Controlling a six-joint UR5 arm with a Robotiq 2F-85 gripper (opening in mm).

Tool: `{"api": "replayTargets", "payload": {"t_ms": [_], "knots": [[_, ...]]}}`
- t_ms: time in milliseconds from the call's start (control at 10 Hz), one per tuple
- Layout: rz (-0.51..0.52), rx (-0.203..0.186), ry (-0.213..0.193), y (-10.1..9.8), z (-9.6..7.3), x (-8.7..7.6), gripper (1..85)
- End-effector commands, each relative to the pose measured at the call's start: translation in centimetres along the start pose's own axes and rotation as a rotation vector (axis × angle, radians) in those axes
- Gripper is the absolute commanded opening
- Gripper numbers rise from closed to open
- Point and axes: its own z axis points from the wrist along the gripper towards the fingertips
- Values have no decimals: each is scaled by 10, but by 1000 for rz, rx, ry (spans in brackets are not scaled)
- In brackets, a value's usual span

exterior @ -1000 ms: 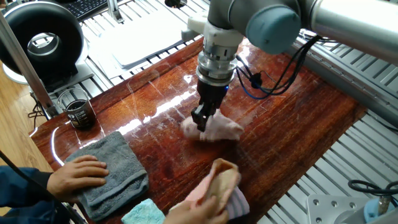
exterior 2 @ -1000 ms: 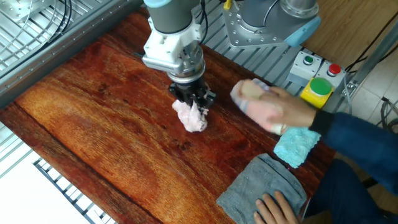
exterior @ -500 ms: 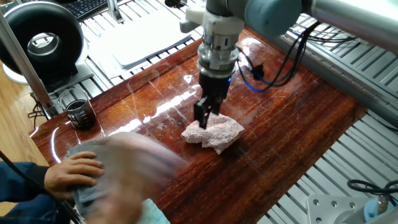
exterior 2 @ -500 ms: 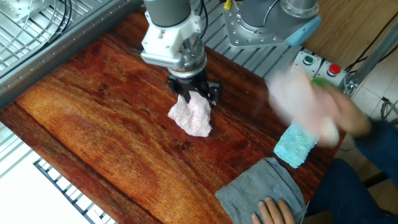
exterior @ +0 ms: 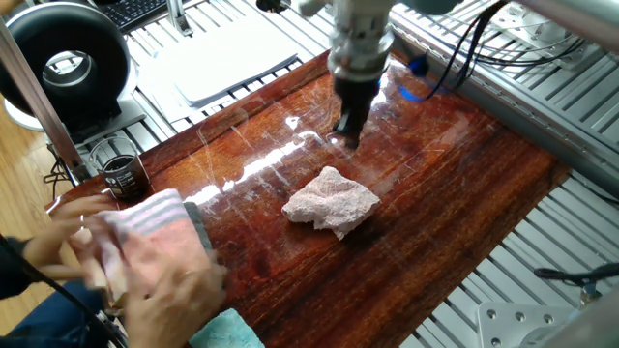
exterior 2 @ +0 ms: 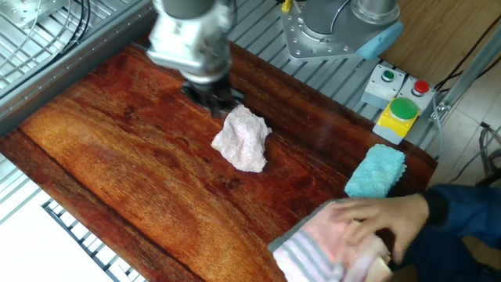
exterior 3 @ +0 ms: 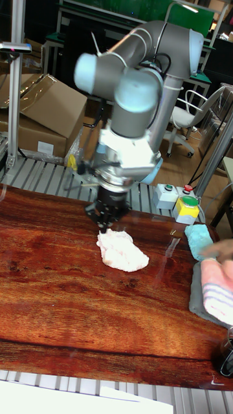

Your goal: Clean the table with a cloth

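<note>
The cloth [exterior: 331, 201] [exterior 2: 243, 139] [exterior 3: 121, 251], a pale pinkish nubbly rag, lies loose and crumpled near the middle of the table [exterior: 455, 193] [exterior 2: 117, 172] [exterior 3: 65, 291], a glossy reddish-brown wooden top. My gripper [exterior: 349, 130] [exterior 2: 211, 100] [exterior 3: 107, 223] hovers just off the cloth's far edge, lifted clear of it. It is closed, nothing sits between its fingers, and it is motion-blurred in the other fixed view.
A person's hands move a pink striped cloth [exterior: 145, 242] [exterior 2: 313, 243] [exterior 3: 217, 284] over a grey towel [exterior 3: 197, 297] at one end of the table. A light-blue cloth [exterior 2: 376, 171] [exterior 3: 197, 239] lies beside it. A black cup [exterior: 123, 176], a white board [exterior: 232, 58] and a button box [exterior 2: 399, 113] border the table.
My gripper let go of the cloth, rose and moved away toward the table's far side. The cloth stays spread on the wood. The person's hands shifted to the grey towel with a striped cloth.
</note>
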Motion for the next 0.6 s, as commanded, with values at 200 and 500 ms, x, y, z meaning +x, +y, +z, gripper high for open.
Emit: {"api": "replayTargets", "payload": {"t_ms": [200, 500], "knots": [[-7, -12, -42, -36, -21, 8, 10], [-4, -34, -59, -32, -19, 3, 10]]}}
